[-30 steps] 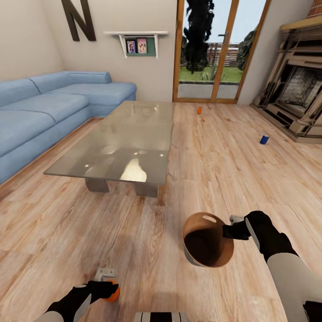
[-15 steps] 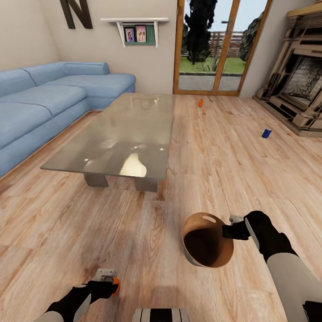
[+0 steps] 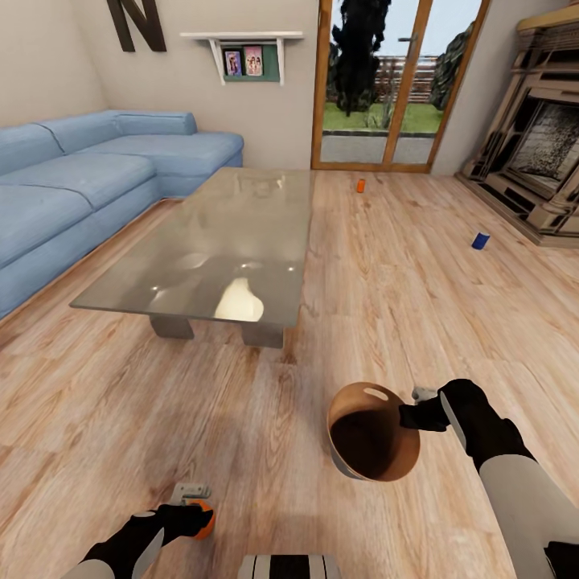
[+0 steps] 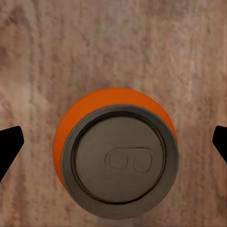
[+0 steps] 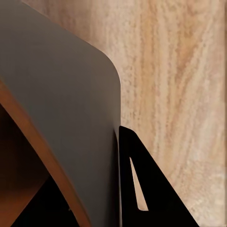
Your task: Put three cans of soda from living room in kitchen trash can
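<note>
Three soda cans lie on the floor: one orange can upright directly beneath the spread left claw, another orange can and one blue can far beyond it. The right claw pinches the trash can rim.

Hidden, cropped and too small

Half covered by the black left pincer: small orange soda can on the floor. Cut by the left wrist view's edges: both fingertips. Cropped in the right wrist view: round brown trash can. Too far for detail: distant orange can, dark blue can, framed shelf photos.
</note>
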Controlling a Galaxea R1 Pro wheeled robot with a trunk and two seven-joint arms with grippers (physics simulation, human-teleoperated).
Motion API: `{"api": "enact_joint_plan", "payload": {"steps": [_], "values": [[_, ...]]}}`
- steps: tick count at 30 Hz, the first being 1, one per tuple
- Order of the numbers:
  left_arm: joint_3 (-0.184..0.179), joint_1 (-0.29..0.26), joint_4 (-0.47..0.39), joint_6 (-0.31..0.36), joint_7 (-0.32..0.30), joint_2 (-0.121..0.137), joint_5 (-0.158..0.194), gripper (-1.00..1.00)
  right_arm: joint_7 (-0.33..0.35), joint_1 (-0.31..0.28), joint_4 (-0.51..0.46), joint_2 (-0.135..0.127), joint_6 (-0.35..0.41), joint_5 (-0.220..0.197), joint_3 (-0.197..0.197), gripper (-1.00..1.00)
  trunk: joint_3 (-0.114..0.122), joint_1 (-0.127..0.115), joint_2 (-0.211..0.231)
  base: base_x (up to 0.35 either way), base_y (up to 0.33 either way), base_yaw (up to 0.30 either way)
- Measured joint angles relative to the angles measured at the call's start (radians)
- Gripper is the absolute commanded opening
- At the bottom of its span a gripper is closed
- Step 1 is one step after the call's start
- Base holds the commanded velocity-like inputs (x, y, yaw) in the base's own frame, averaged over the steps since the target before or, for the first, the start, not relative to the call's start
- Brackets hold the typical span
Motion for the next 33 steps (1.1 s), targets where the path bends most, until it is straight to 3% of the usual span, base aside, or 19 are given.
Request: {"api": "enact_joint_plan", "payload": {"steps": [10, 15, 29, 30, 33], "values": [[0.001, 0.001, 0.000, 0.000, 0.002, -0.001, 0.000, 1.00, 0.000, 0.000, 0.000, 0.001, 0.001, -0.002, 0.000, -1.00, 0.000, 0.000, 0.000, 0.004, 0.000, 0.000], [0.001, 0.000, 0.000, 0.001, 0.004, 0.000, 0.000, 1.00, 0.001, 0.000, 0.000, 0.001, 0.002, -0.002, 0.000, -1.00, -0.019, 0.002, -0.001, 0.000, 0.000, 0.000], [0.002, 0.000, 0.000, 0.001, 0.004, 0.000, 0.001, 1.00, 0.001, 0.000, 0.000, 0.001, 0.002, -0.006, 0.000, -1.00, -0.019, 0.002, -0.001, 0.000, 0.000, 0.000], [0.001, 0.000, 0.000, 0.000, 0.004, 0.000, 0.002, -1.00, 0.001, 0.000, 0.000, 0.001, 0.002, -0.006, 0.000, -1.00, -0.019, 0.002, -0.001, 0.000, 0.000, 0.000], [0.000, 0.000, 0.000, -0.005, 0.003, 0.000, 0.003, -1.00, 0.000, 0.000, 0.000, 0.001, 0.001, -0.002, 0.000, -1.00, -0.019, 0.002, -0.001, 0.000, 0.000, 0.000]]}}
